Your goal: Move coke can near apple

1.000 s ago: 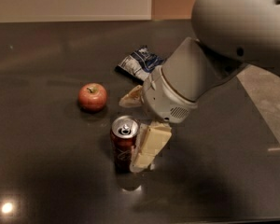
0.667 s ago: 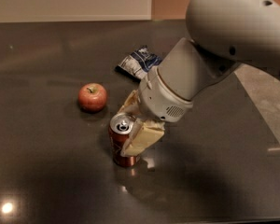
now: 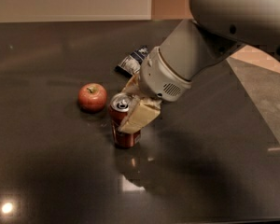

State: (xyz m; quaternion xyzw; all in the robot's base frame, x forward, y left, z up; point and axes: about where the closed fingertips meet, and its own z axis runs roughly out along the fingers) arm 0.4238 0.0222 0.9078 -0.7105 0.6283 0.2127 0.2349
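The jaws, closed on the coke can (image 3: 125,133) just beside the apple (image 3: 92,97), look to be just taking hold of it; next, carry it onward.

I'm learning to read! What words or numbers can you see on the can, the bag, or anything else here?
coke can: nothing on its side can be read, too blurred.
blue-and-white snack bag: print too blurred to read.
apple: no label or sticker shows.
gripper, closed around the coke can: no readable markings.
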